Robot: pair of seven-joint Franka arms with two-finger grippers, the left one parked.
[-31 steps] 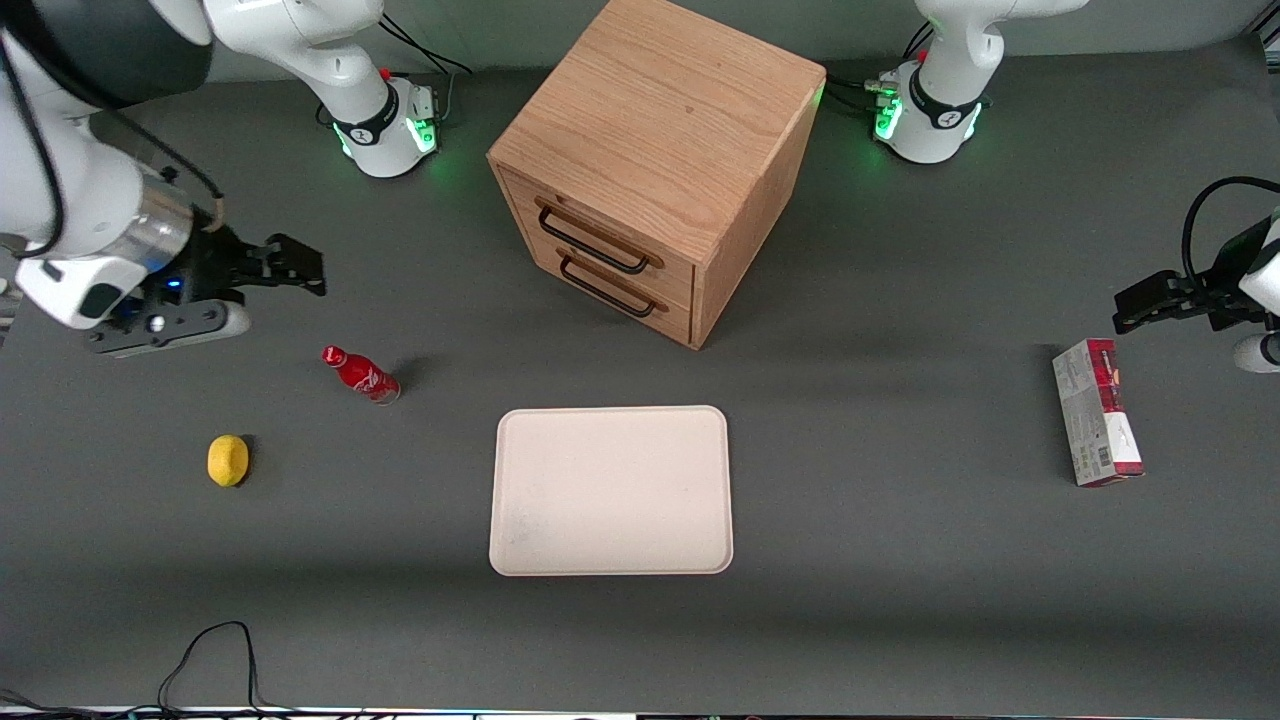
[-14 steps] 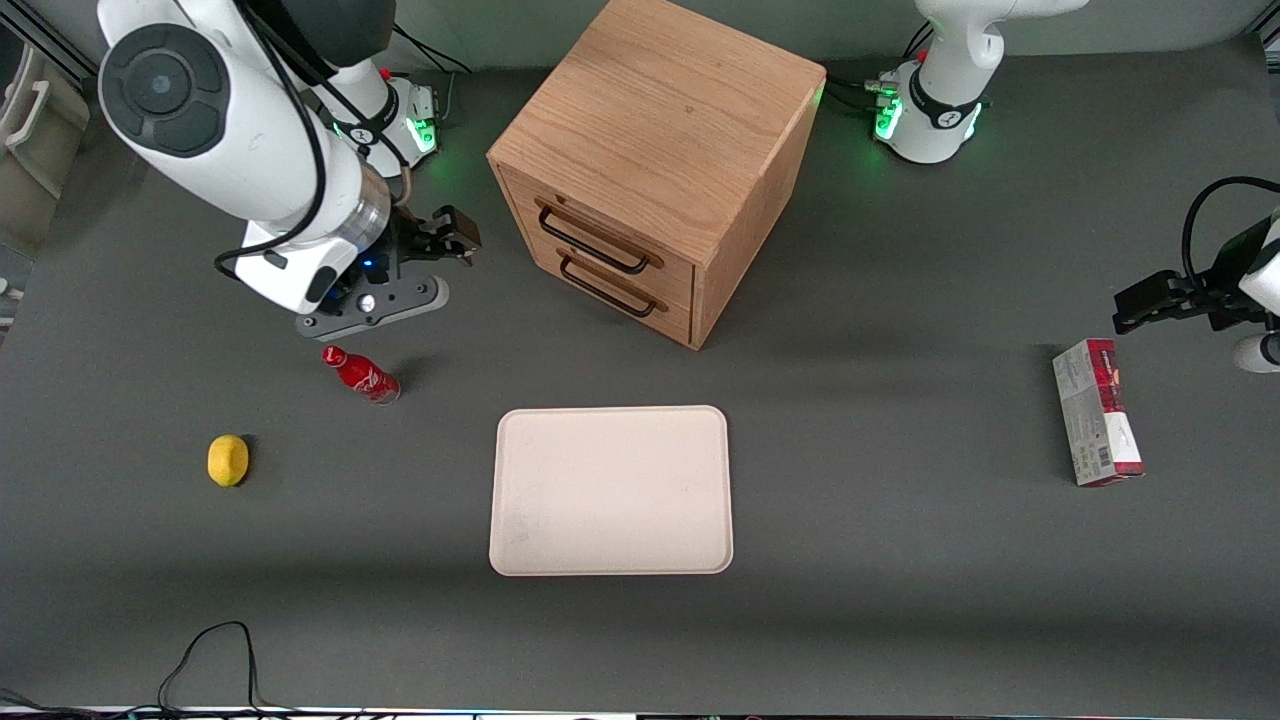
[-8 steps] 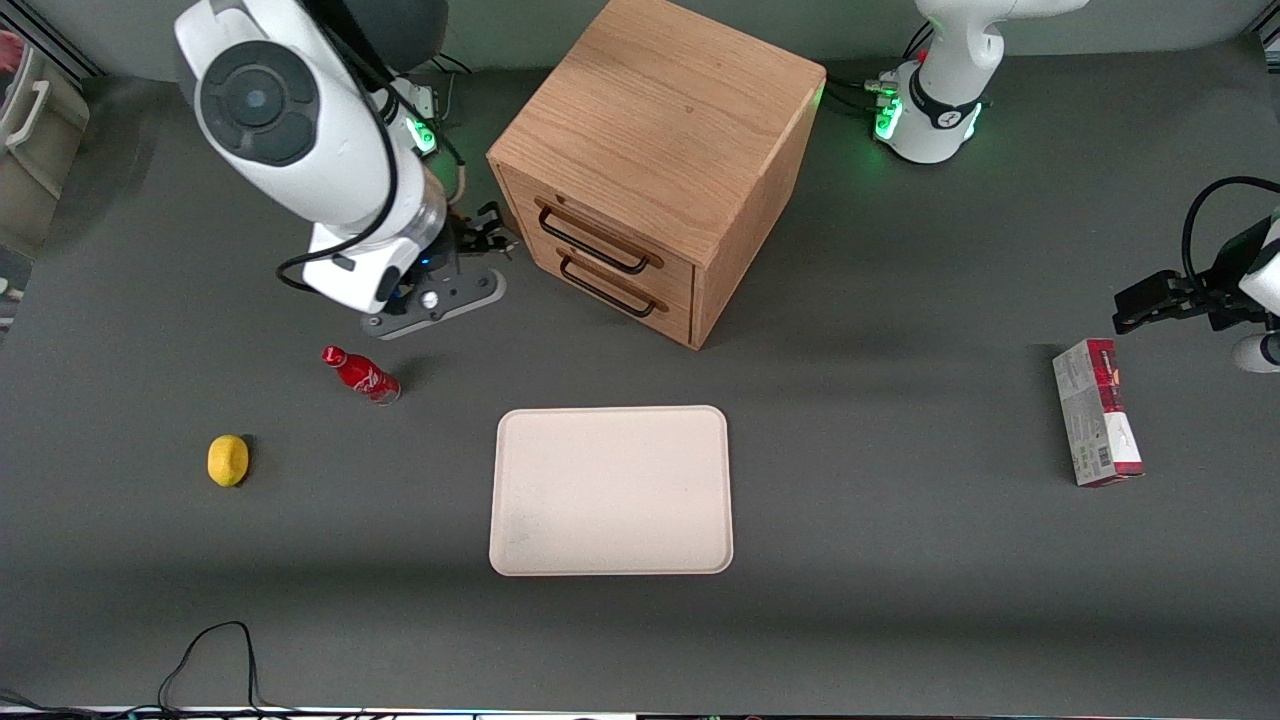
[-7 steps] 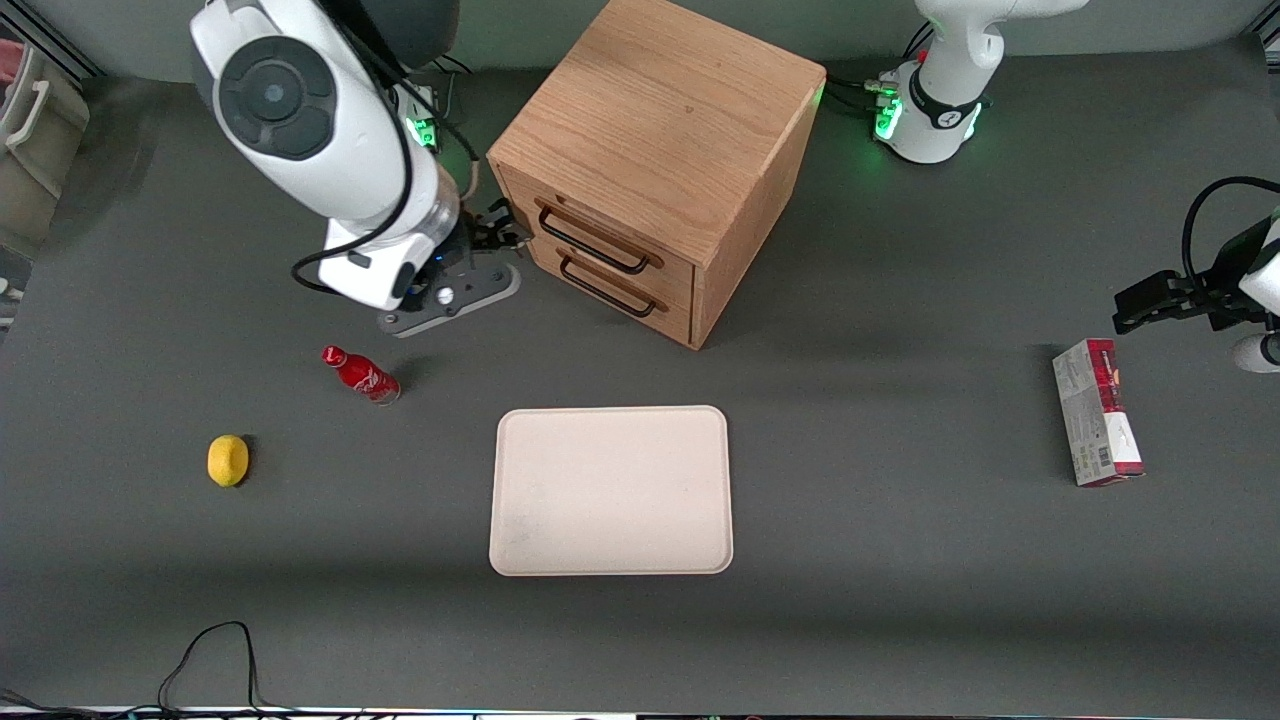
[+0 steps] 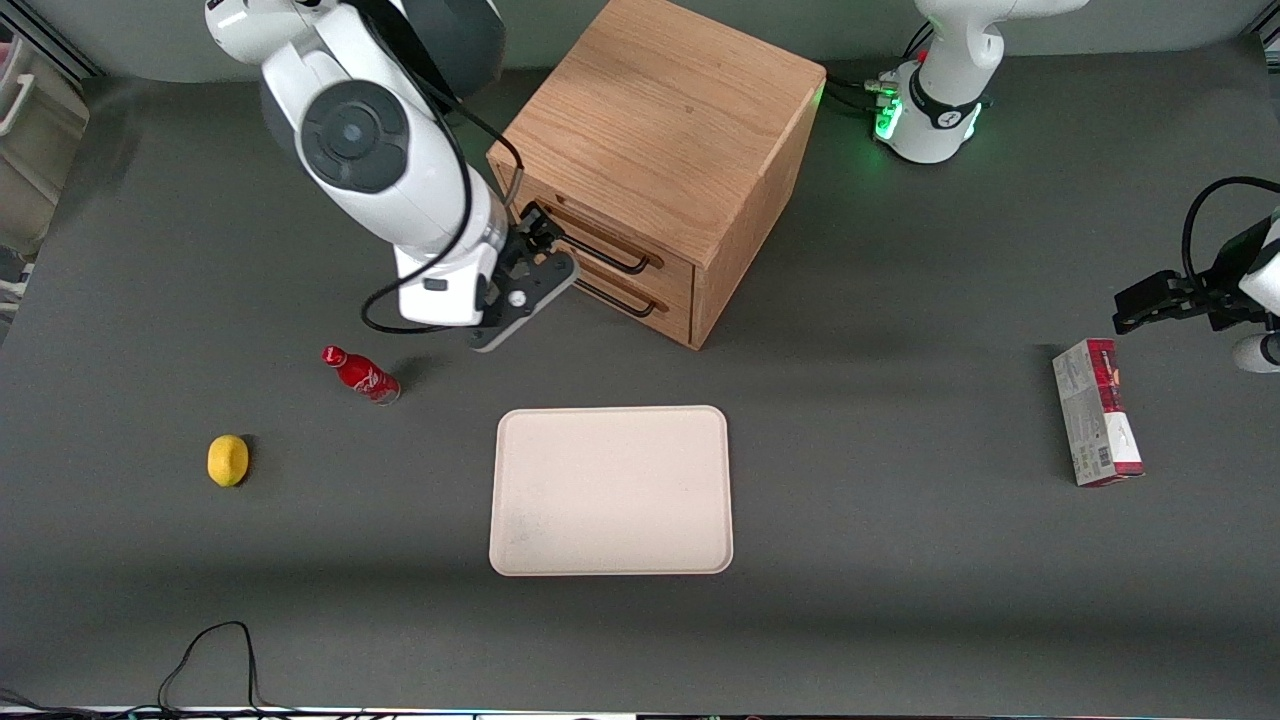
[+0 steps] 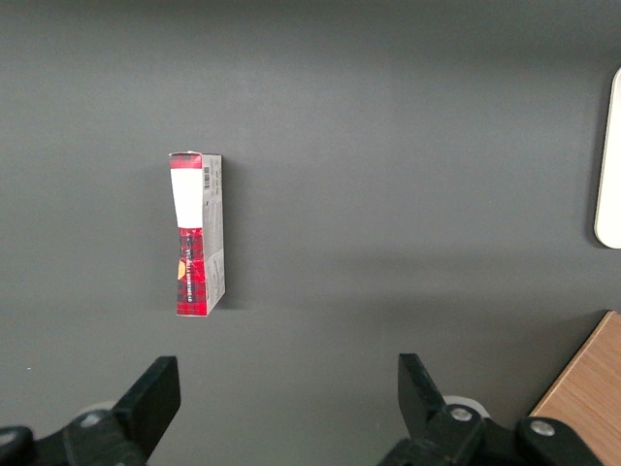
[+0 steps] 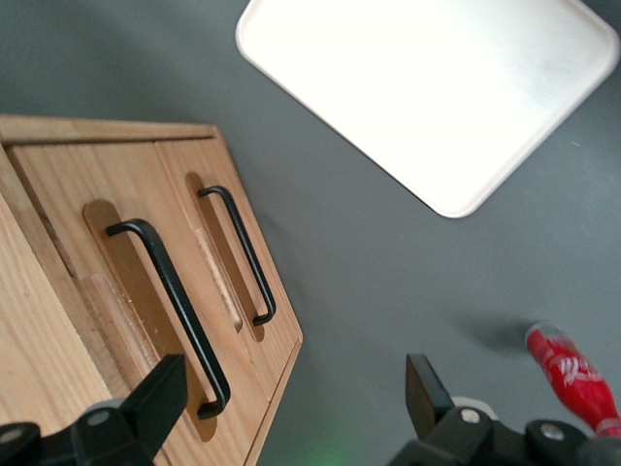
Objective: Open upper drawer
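Observation:
The oak cabinet (image 5: 660,120) stands at the back middle of the table with both drawers closed. The upper drawer (image 5: 668,272) has a thin black bar handle (image 5: 612,258); the lower drawer's handle (image 5: 622,300) sits just below it. My right gripper (image 5: 541,222) is open, above the upper drawer's handle, short of its end toward the working arm, partly hiding it. In the right wrist view the upper drawer (image 7: 58,194) and its handle (image 7: 170,311) show close up. The gripper (image 7: 291,398) is open and empty, with both fingers still above the handle.
A cream tray (image 5: 610,490) lies nearer the front camera than the cabinet and shows in the wrist view (image 7: 437,87). A red bottle (image 5: 360,372) and a lemon (image 5: 228,460) lie toward the working arm's end. A red and white box (image 5: 1097,425) lies toward the parked arm's end.
My right arm has swung in from the working arm's end of the table to the cabinet's front. The gripper is still above the upper drawer's handle. The drawers have not moved.

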